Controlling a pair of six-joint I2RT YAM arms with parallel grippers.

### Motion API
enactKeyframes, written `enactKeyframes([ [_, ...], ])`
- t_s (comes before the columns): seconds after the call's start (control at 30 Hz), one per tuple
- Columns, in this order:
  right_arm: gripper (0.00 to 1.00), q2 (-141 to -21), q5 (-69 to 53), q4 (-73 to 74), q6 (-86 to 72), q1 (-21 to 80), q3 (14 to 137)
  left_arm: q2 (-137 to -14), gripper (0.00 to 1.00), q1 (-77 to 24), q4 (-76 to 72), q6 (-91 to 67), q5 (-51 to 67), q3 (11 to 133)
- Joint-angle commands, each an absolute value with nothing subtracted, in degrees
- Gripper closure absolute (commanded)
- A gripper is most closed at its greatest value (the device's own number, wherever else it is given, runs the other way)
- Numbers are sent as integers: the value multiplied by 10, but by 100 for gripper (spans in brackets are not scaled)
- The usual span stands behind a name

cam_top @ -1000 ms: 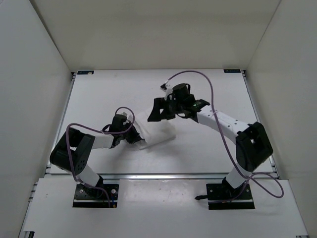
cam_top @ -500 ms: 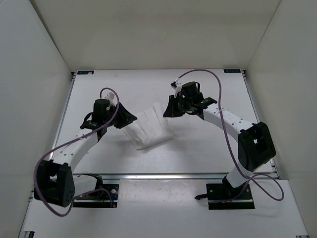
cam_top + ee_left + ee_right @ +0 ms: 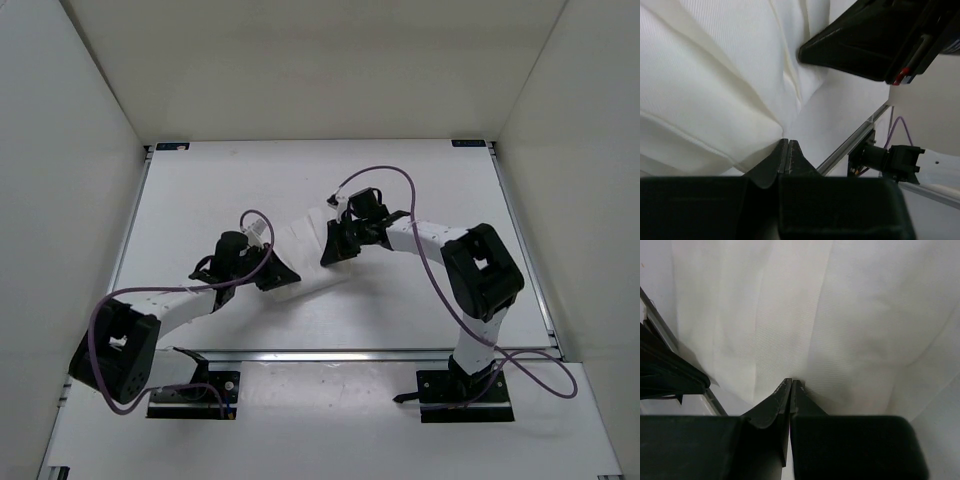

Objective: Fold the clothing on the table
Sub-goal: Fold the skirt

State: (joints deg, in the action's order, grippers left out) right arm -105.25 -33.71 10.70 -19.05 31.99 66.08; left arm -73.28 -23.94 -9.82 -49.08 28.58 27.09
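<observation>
The white clothing [image 3: 300,245] lies wrinkled in the middle of the table [image 3: 200,190]. My left gripper [image 3: 279,277] sits at its near-left edge, jaws shut, and the tips [image 3: 788,141] pinch the rim of a fold in the clothing [image 3: 715,75]. At the garment's far-right edge is my right gripper [image 3: 328,254], also shut. In the right wrist view its tips [image 3: 791,381] press into the clothing [image 3: 850,310], and creases run out from them. The two grippers face each other across the fabric, a short span apart.
The aluminium rail [image 3: 380,352] runs along the table's front edge, with both arm bases in front of it. White side walls [image 3: 80,150] close in left, right and back. The right gripper's black body [image 3: 865,45] fills the left wrist view's top right.
The left arm has swung from the cloth's far-left side back to its near-left edge and shut. The right gripper has moved nearer and left onto the cloth's far-right edge.
</observation>
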Motion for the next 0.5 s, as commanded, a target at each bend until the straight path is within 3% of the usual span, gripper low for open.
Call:
enactKeyframes([
  [0.0,100,-1061,-357,64,-174,309,656,-730,100,-258,-128,-489,259,256],
  [0.27,99,-1043,-355,106,-143,265,677,-669,100,-185,-2,-427,193,231],
  [0.37,95,-1011,-341,147,-140,249,717,-609,83,-153,15,-428,232,257],
  [0.43,49,-989,-278,192,-136,248,756,-571,60,-149,71,-388,208,331],
  [0.47,42,-977,-265,221,-126,245,784,-564,51,-150,112,-352,200,371],
])
